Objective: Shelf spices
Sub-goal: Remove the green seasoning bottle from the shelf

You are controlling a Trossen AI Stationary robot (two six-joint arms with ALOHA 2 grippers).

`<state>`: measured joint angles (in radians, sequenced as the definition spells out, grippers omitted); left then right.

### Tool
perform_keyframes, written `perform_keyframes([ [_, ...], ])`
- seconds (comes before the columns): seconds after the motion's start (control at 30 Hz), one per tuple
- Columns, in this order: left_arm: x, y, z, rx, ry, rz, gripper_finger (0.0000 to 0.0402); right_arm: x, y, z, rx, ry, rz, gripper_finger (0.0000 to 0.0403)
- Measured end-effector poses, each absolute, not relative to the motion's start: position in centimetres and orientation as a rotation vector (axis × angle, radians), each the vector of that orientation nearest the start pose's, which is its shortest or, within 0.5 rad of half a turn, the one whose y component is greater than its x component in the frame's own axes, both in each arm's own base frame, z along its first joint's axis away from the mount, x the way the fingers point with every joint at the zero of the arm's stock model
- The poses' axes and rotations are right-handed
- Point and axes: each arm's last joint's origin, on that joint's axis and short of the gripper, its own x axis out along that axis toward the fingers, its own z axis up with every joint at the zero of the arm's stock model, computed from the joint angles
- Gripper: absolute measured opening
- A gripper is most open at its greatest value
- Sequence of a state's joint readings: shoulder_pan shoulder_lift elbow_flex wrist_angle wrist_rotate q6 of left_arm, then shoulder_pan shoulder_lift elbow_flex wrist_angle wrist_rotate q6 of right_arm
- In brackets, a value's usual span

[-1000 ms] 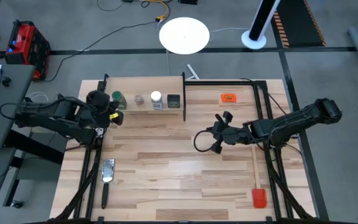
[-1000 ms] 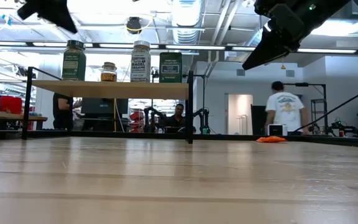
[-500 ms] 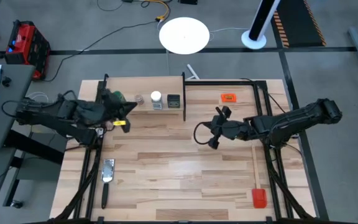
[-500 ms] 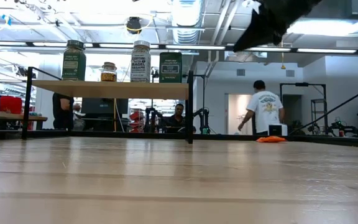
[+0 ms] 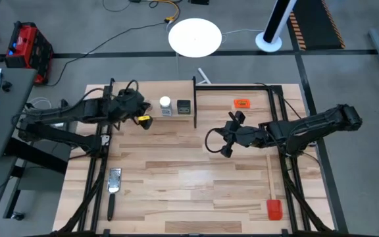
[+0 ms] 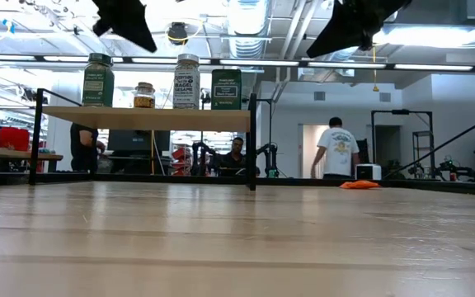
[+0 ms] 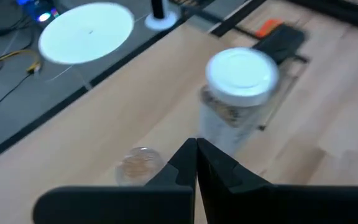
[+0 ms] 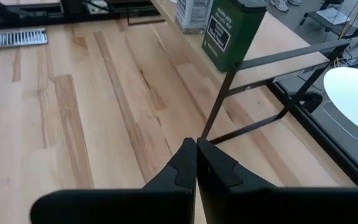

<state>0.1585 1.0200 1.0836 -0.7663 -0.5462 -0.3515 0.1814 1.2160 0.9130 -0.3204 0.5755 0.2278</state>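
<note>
On the table, shelf [image 5: 151, 92] runs left-right.

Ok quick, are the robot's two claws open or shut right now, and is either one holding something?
Left gripper: shut, holding nothing, above the shelf.
Right gripper: shut, holding nothing, over the table.

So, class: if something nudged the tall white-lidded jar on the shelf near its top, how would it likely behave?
The white-lidded jar stands tall and narrow on the shelf, so a high push would probably tip it rather than slide it. Being round, it might then roll. The green tin stands beside it and could get knocked.
</note>
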Motion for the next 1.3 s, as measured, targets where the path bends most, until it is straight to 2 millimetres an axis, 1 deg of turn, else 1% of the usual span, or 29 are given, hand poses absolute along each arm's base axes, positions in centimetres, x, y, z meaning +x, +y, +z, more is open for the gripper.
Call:
perform_keyframes([
  [0.17, 19.5, 5.9, 33.6, -0.192, 0.627, 0.851, 0.0, 25.2, 3.0, 28.0, -0.015, 0.553, -0.447, 0.0015],
  [0.3, 19.7, 6.4, 33.2, -0.195, 0.647, 0.873, 0.0, 25.2, 3.0, 28.0, -0.016, 0.557, -0.447, 0.0015],
  [0.53, 19.7, 7.2, 32.6, -0.188, 0.7, 0.929, 0.0, 25.2, 3.0, 27.9, -0.017, 0.564, -0.449, 0.0015],
  [0.9, 20.3, 7.5, 31.6, -0.187, 0.777, 0.923, 0.0, 25.1, 3.0, 27.8, -0.019, 0.57, -0.447, 0.0015],
  [1.3, 20.5, 7.4, 31.4, -0.202, 0.787, 0.908, 0.0, 25.1, 3.1, 27.8, -0.021, 0.573, -0.446, 0.0015],
])
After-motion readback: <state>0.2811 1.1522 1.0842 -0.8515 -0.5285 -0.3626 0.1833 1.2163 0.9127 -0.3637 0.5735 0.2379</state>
